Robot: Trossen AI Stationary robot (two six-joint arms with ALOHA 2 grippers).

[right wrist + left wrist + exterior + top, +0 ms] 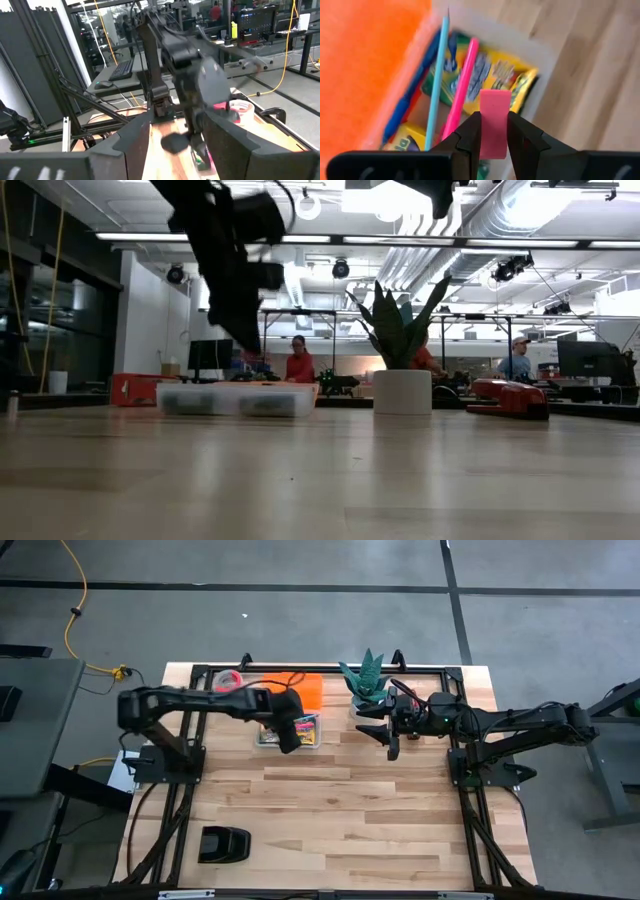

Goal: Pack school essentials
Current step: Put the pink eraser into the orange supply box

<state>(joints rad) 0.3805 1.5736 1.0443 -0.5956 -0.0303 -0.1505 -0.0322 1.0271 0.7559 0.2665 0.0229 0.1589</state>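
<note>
We hold the pink eraser (494,121) clamped in the left tool (290,736) above the clear box (288,732); we lower before releasing. The right tool (391,738) waits open beside the plant (365,681).

- High view: looks straight down from above on the whole wooden table (330,810) and both arms.
- Low view: sits at tabletop height, facing level across to the clear bin (238,399) and the room behind.
- Left wrist view: very close, looking into that same bin (540,55).
- Right wrist view: faces across the table at the left arm (175,55), shared with the high view.
</note>
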